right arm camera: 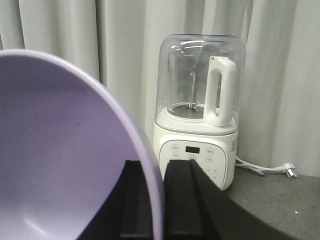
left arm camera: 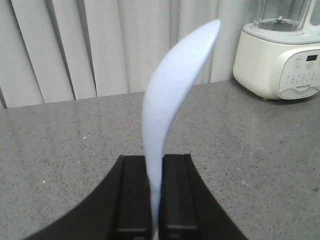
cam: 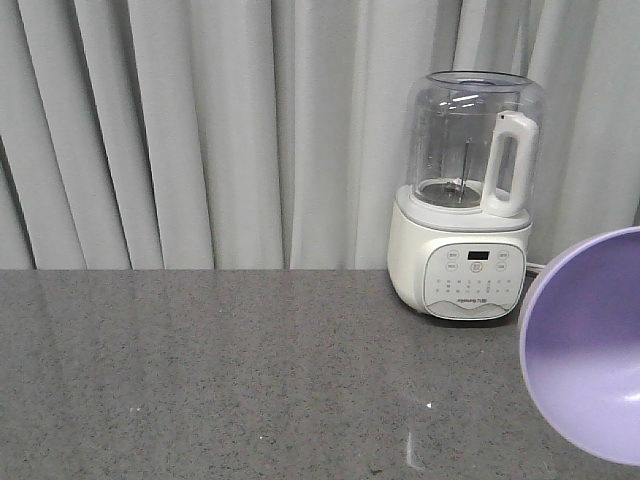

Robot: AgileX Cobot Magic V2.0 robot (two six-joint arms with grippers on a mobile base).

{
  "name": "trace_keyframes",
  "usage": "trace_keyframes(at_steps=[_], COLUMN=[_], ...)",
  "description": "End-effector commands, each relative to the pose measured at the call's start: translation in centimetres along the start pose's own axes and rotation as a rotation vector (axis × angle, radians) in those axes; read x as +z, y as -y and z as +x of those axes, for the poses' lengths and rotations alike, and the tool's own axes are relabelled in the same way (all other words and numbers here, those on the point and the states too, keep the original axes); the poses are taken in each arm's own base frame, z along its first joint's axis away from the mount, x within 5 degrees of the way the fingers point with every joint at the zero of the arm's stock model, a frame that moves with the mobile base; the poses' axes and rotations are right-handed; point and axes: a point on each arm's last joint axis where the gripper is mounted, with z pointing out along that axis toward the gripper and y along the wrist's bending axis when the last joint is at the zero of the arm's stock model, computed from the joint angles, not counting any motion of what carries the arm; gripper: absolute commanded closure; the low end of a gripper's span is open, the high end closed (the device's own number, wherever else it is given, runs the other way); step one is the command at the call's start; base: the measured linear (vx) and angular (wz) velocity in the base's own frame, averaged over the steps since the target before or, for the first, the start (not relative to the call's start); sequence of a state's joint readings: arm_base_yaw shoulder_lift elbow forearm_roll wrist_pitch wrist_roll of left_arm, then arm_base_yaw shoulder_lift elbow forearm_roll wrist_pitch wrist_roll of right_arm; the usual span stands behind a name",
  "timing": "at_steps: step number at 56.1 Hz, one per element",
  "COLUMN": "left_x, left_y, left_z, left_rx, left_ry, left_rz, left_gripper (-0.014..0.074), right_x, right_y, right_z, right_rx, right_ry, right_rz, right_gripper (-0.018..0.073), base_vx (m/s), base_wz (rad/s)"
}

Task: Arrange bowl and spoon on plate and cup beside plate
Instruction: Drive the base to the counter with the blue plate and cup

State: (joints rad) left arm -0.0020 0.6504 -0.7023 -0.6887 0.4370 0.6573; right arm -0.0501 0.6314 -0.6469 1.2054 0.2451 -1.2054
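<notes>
My left gripper (left arm camera: 156, 160) is shut on the handle of the pale blue spoon (left arm camera: 170, 95), which stands up from the jaws with its scoop curving to the upper right above the grey counter. My right gripper (right arm camera: 156, 167) is shut on the rim of the lavender bowl (right arm camera: 60, 150); one finger is inside the bowl and one outside. The front view shows the bowl (cam: 585, 345) tilted on edge in the air at the right border, its inside facing the camera. The plate and the cup are out of view.
A white blender with a clear jug (cam: 465, 200) stands at the back right of the grey speckled counter (cam: 250, 370), its cord and plug (right arm camera: 290, 171) trailing to the right. Grey curtains (cam: 200, 130) hang behind the counter.
</notes>
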Motion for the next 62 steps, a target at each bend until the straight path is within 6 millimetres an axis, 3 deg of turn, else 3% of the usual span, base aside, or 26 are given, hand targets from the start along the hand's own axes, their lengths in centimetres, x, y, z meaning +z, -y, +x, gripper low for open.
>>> trace_keyframes(at_steps=[1,14,62], left_x=[-1.1,-4.1,-4.3], left_y=[-0.1,0.2,0.3], left_z=[-1.8,-2.9,-2.9], left_rx=[-0.004,0.016,0.018], left_ry=[0.141,0.299,0.303], left_rz=[-0.046,-0.089,-0.087], left_gripper=[0.0596,0.0596,0.0594], right_x=[-0.3,-0.3,-0.3], right_y=[0.3,0.3,0.3], right_z=[-1.2,-1.3,-1.3], right_rx=[0.006,0.006,0.01], right_ry=[0.052,0.053,0.054], right_rz=[0.038,0.041,0.041], right_gripper=[0.0571,0.0571,0.0568], base_vx=[0.0,0.0,0.0], base_wz=[0.0,0.0,0.0])
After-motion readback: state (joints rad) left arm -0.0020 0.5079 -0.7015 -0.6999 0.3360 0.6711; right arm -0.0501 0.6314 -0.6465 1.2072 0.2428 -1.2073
